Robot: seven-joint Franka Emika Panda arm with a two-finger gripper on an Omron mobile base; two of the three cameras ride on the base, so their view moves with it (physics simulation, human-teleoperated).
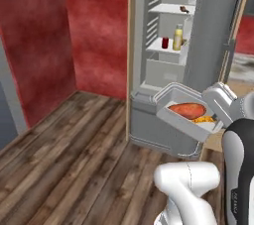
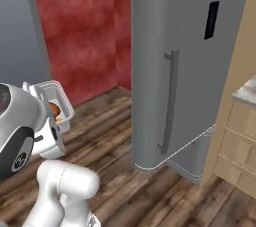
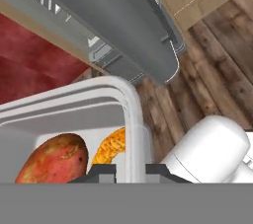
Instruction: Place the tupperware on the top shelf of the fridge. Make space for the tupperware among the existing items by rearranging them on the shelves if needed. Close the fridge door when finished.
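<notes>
The gripper point(image 3: 131, 169) is clenched on the rim of the tupperware point(image 1: 191, 112), held tilted in the air before the open fridge point(image 1: 168, 45). Its long axis runs across the opening. The top shelf point(image 1: 171, 9) lies above and beyond it, with a small brown piece point(image 1: 184, 8) on it

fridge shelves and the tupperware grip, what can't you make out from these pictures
- Top shelf, left base view: the open fridge door covers its right part; the small brown piece is too small to identify.
- Fridge interior, right base view: hidden behind the door's outer face.
- Gripper, hand view: fingertips cut off at the bottom edge, astride the wall of the tupperware.
- Tupperware, right base view: partly hidden by the arm.
</notes>
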